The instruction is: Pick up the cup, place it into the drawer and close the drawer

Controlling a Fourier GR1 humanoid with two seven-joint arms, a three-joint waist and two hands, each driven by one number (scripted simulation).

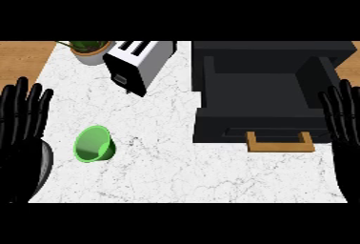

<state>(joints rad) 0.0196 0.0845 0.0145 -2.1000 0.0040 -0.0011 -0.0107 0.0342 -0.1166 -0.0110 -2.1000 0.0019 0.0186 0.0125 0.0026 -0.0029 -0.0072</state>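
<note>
Two hands rest at the view's edges, fingers straight and up, grasping nothing: left hand [21, 119], right hand [343, 116]. Green cup [94, 143] sits on the white marble worktop [211, 176], near the left hand but apart from it. Dark drawer [264, 95] stands pulled open, wooden handle [279, 142] toward the robot. Toaster [137, 64] and potted plant [90, 49] at the rear.

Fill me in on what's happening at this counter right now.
Nothing is being handled yet. The green plastic cup sits on the white marble counter, left of the open black drawer with its wooden handle. The left hand and right hand rest open at the view's edges, fingers up, touching nothing. A white toaster and potted plant stand at the back.
</note>
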